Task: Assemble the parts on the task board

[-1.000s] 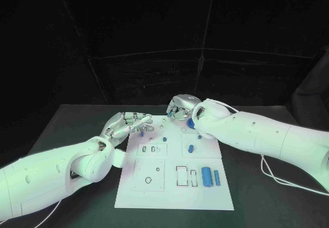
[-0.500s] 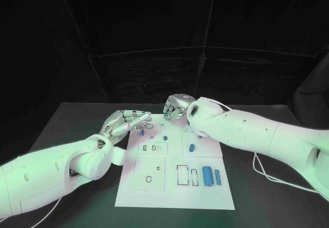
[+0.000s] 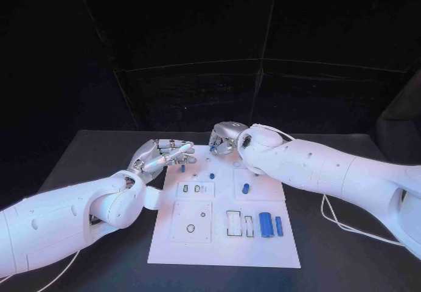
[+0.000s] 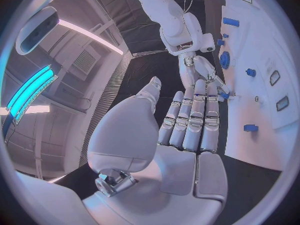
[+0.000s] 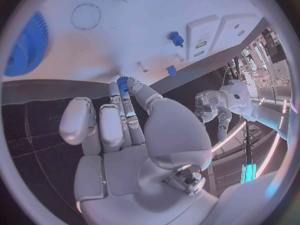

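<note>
The right hand (image 5: pixel 128 135) pinches a small blue gear (image 5: pixel 122 82) at its fingertips, just above the far end of the board (image 3: pixel 224 243), near a dotted circle (image 5: pixel 85 16) and a bigger gear (image 5: pixel 25 45). The left hand (image 3: pixel 162 156) hovers beside the board's far left corner, fingers straight and close together, holding nothing. The step looks like seating the small gear; next, it must come down squarely over its spot.

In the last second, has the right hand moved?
Yes, slightly. The right hand, pinching a small blue gear, has shifted toward the robot's left along the far edge of the task board.
</note>
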